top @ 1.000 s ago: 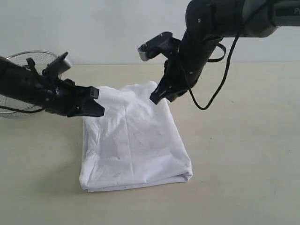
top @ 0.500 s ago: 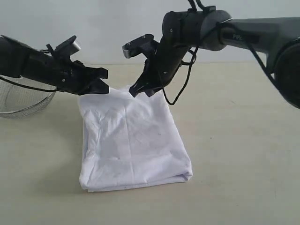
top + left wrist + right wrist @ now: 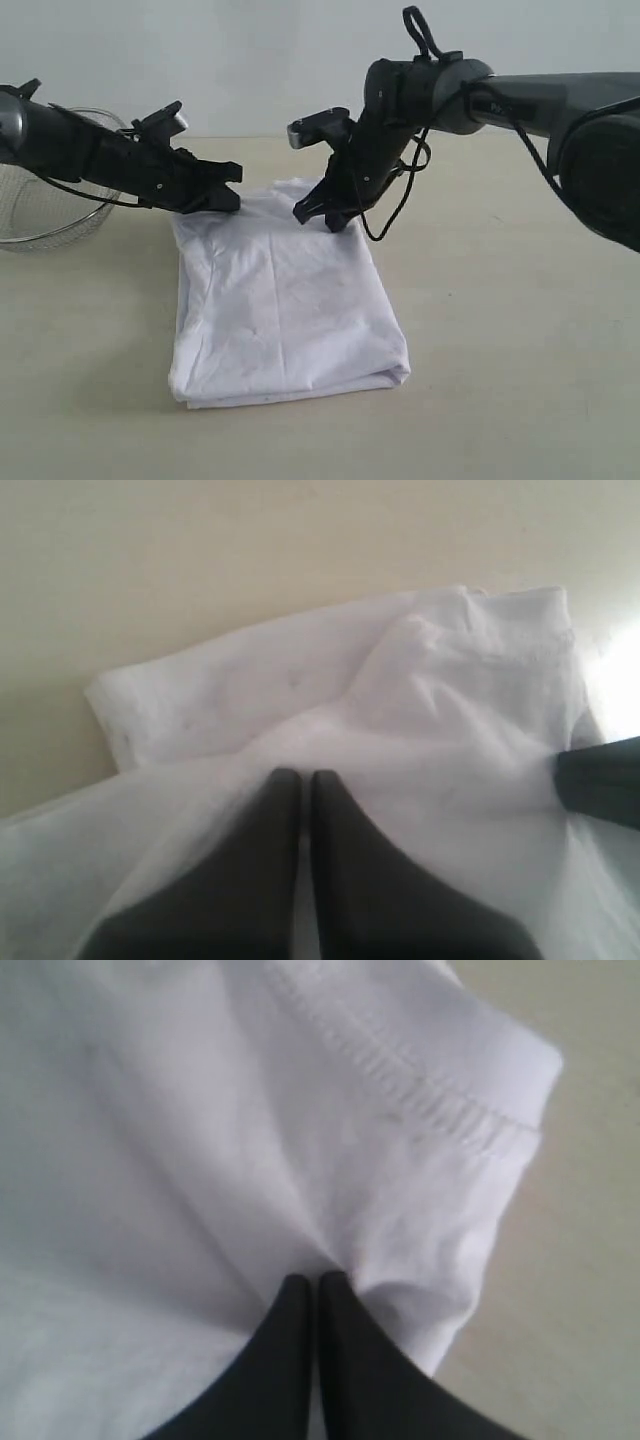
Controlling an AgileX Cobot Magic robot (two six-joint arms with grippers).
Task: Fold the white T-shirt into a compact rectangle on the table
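a folded white t-shirt is laid flat on the table. its far left corner is pinched in the clenched left gripper, the clenched, empty right gripper rests near its far right corner.

we see the white t-shirt lying folded in a rough rectangle on the table. the left gripper is pinched on its far left corner, the empty right gripper rests near its far right corner, and a wire basket sits far left.
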